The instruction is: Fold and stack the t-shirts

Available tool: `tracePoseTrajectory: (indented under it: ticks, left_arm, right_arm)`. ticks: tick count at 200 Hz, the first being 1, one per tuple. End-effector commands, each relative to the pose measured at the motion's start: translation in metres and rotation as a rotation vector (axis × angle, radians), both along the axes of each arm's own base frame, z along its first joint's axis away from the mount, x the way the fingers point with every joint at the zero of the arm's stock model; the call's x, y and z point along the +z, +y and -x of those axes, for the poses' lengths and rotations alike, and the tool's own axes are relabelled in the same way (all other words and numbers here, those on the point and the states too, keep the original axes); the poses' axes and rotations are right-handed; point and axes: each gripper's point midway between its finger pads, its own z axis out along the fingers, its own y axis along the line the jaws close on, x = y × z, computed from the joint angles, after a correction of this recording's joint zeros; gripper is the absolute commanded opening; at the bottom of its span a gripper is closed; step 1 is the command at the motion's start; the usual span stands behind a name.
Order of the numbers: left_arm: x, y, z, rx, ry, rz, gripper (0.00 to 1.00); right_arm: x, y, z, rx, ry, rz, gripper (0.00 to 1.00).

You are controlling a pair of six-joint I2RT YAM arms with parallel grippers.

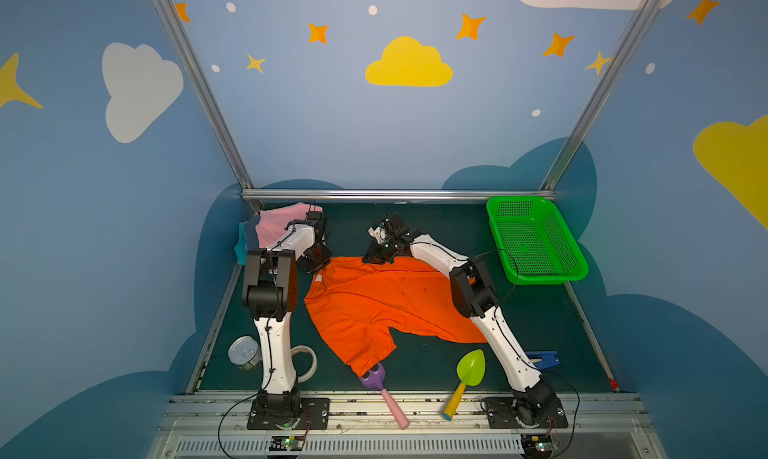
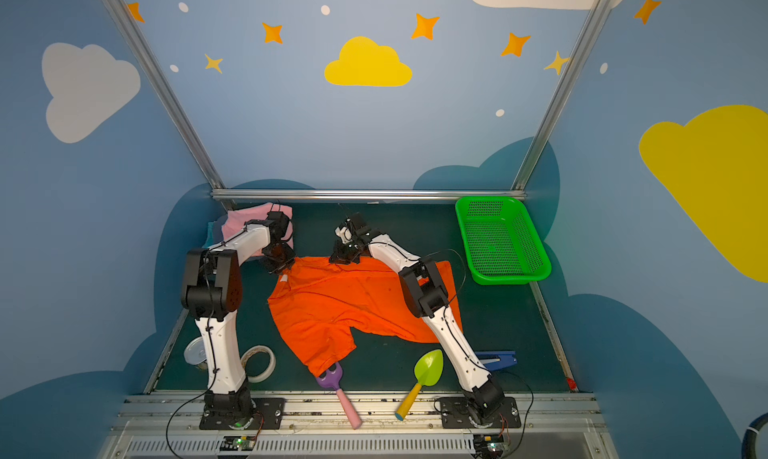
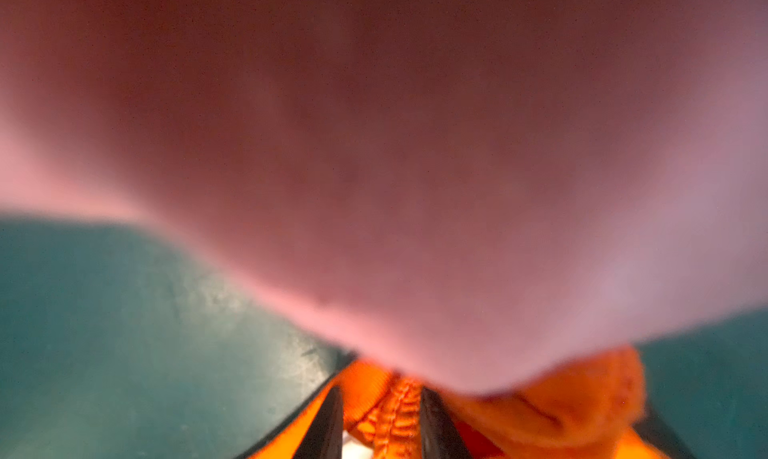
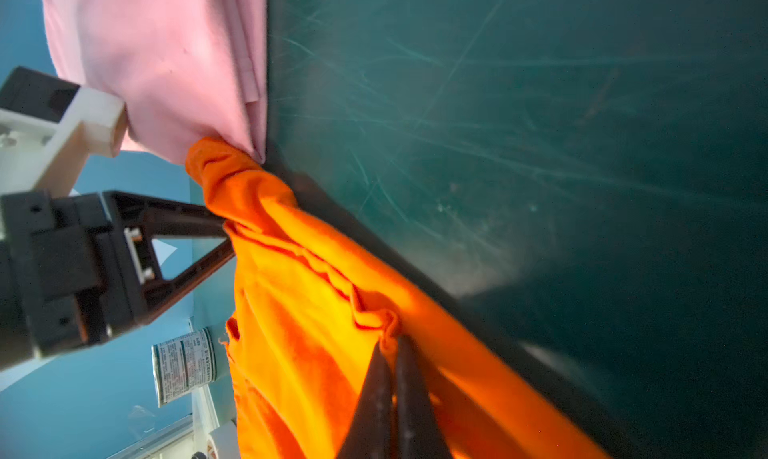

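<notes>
We see the orange shirt point(image 1: 374, 307) lying crumpled and unfolded on the mat point(image 1: 424, 228), near the basket point(image 1: 544, 279) but apart from it. Its far edge is about level with the basket's near rim.

The right gripper point(image 1: 376, 258) is on that far edge and is the one closer to the basket. In the right wrist view its fingers point(image 4: 374, 394) are pressed together on a pinch of orange hem, so it is clamped on the orange shirt.

The left gripper point(image 1: 322, 265) is at the shirt corner farthest from the basket. In the left wrist view, bunched orange hem sits between its fingers point(image 3: 328, 428). It grips the orange shirt too, jaws only part closed around the cloth.

The pink shirt point(image 1: 278, 224) is folded on top of a stack, farther from the basket than the left gripper. The grey-blue shirt point(image 1: 250, 234) and teal shirt point(image 1: 240, 251) peek out under it. In the right wrist view pink meets the orange corner; we cannot tell if they touch.

Well away from the basket:
- The purple toy point(image 1: 374, 381) sits against the sleeve tip.
- The scoop point(image 1: 469, 367) is beside it.
- The can point(image 1: 244, 353) and tape point(image 1: 309, 363) are farthest out.
</notes>
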Motion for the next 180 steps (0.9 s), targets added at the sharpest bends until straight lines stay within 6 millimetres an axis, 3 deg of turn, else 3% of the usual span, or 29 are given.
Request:
tracePoseTrajectory:
  ticks: [1, 29, 55, 82, 101, 125, 140, 155, 180]
  left_arm:
    - [-0.015, 0.014, 0.011, 0.038, 0.067, -0.038, 0.31]
    - [-0.021, 0.013, 0.012, 0.049, 0.074, -0.025, 0.31]
    - [-0.024, 0.013, 0.014, 0.055, 0.079, -0.02, 0.3]
    - [-0.024, 0.014, 0.014, 0.058, 0.077, -0.018, 0.3]
    - [-0.022, 0.015, 0.012, 0.058, 0.073, -0.018, 0.3]
    - [-0.019, 0.016, 0.009, 0.054, 0.07, -0.024, 0.3]
    - [-0.016, 0.017, 0.006, 0.053, 0.068, -0.027, 0.3]
    - [-0.012, 0.019, 0.005, 0.053, 0.065, -0.032, 0.3]
    - [0.003, 0.02, 0.005, 0.05, 0.047, -0.036, 0.3]
  right_arm:
    - [0.076, -0.009, 0.003, 0.013, -0.14, -0.032, 0.0]
    - [0.105, -0.021, 0.027, 0.04, -0.212, -0.04, 0.0]
    - [0.109, -0.029, 0.064, 0.087, -0.222, 0.004, 0.0]
    - [0.092, -0.038, 0.109, 0.166, -0.226, 0.105, 0.0]
    - [0.067, -0.052, 0.141, 0.215, -0.208, 0.232, 0.0]
    - [0.032, -0.076, 0.172, 0.255, -0.156, 0.397, 0.2]
    - [0.013, -0.09, 0.19, 0.276, -0.137, 0.462, 0.23]
    - [0.007, -0.101, 0.201, 0.278, -0.134, 0.487, 0.26]
    - [0.013, -0.116, 0.206, 0.243, -0.15, 0.497, 0.27]
